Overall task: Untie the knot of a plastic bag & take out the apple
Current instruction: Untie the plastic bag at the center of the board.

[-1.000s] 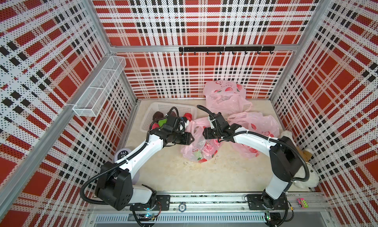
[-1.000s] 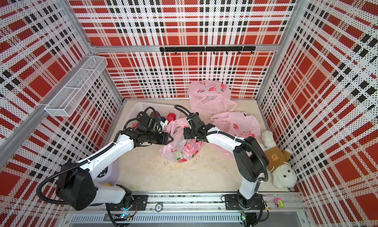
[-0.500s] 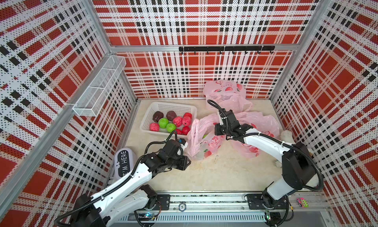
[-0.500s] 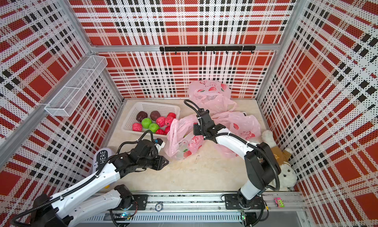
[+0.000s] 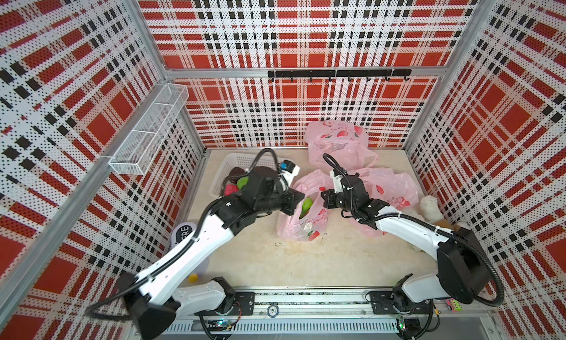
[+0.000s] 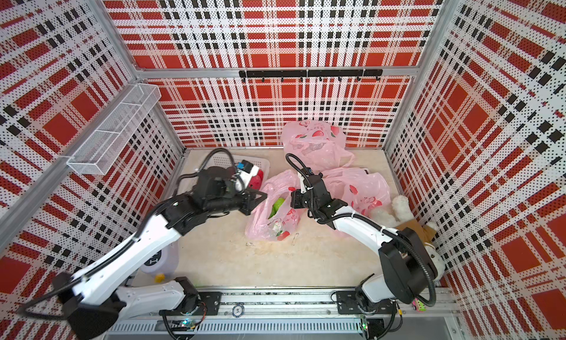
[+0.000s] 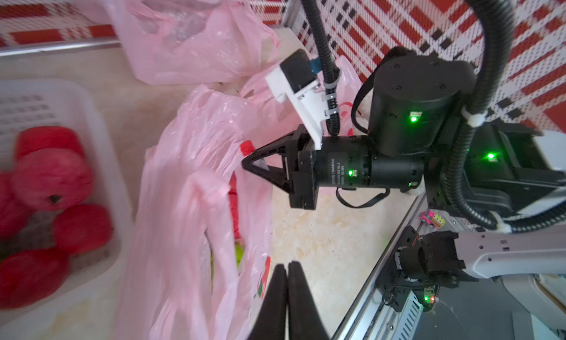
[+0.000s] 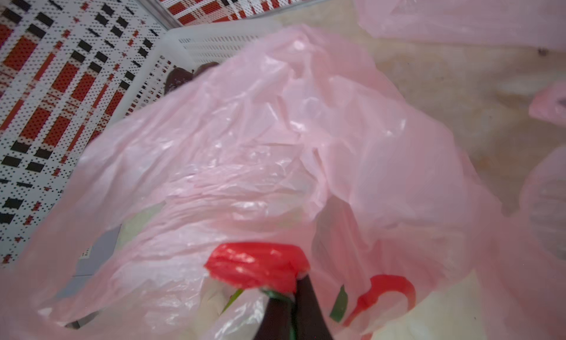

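A pink plastic bag (image 5: 301, 222) lies mid-floor in both top views, mouth gaping, with a green apple (image 5: 306, 205) showing inside. The knot is not in view. My right gripper (image 5: 322, 197) is shut on the bag's red-printed rim (image 8: 257, 265), and the film bunches between its fingers (image 8: 306, 308). From the left wrist view, that gripper (image 7: 245, 163) pinches the rim above the apple (image 7: 239, 252). My left gripper (image 5: 301, 198) sits at the bag's left side. Its fingers (image 7: 295, 280) are pressed together beside the film, and I see nothing between them.
Behind my left wrist stands a white basket (image 5: 242, 161) of red, green and dark fruit. Two more pink bags lie at the back (image 5: 337, 142) and right (image 5: 392, 185). A plush toy (image 5: 428, 206) rests by the right wall, and a white jug (image 5: 183, 231) stands front left.
My left arm has swung from the front of the floor back up to the bag's left side, and its jaws have closed. The right gripper has taken hold of the bag's rim.
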### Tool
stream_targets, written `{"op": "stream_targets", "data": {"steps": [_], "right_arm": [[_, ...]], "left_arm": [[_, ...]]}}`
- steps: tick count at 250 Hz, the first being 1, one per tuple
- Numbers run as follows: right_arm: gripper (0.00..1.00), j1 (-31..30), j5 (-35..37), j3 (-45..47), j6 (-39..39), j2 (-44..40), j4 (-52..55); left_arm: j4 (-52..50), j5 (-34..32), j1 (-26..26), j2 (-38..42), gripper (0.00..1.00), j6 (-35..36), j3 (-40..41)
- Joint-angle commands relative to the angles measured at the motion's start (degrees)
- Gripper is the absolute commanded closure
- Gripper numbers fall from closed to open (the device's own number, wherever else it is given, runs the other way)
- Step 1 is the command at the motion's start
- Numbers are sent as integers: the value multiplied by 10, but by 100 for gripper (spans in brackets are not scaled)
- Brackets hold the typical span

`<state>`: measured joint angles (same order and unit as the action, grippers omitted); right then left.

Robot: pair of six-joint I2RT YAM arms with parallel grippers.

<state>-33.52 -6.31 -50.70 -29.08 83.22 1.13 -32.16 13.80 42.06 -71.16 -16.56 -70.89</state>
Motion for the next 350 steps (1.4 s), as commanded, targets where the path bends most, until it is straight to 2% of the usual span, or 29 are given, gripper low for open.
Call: {"op": "stream_targets", "data": {"steps": [1,18,33,50,64,87,146,199,217,263,277,291,317,350], "right_arm": [[100,5,-25,22,-48,-20,-73],[100,6,-15,33,-47,-24,-51],[100,6,-5,42,-42,-29,-31],[100,5,3,52,-32,-34,-10],[100,6,11,58,-25,-39,8],[100,5,17,67,-12,-45,32],[100,3,27,83,22,-24,84],[99,-14,57,84,54,22,117],[91,-21,69,77,59,33,128],[51,-58,118,45,71,24,180],[43,-71,129,37,70,15,197],[39,-83,137,31,62,3,212],[37,-109,148,21,39,-23,237],[34,-148,179,9,-11,-67,264]], "left_arm": [[42,14,14,-73,91,11,8],[72,4,12,-107,87,7,27],[80,-15,10,-132,70,5,42],[76,-38,11,-153,62,8,60],[73,-57,12,-159,53,5,83],[69,-85,13,-143,46,5,132],[77,-89,33,-76,45,-61,268],[132,-99,66,-46,45,-108,342],[142,-100,71,-52,45,-107,348],[118,-112,76,-19,45,-78,327],[105,-121,77,12,46,-61,316],[94,-129,77,46,47,-40,303],[91,-128,79,100,52,-4,286],[88,-116,93,105,58,14,258]]}}
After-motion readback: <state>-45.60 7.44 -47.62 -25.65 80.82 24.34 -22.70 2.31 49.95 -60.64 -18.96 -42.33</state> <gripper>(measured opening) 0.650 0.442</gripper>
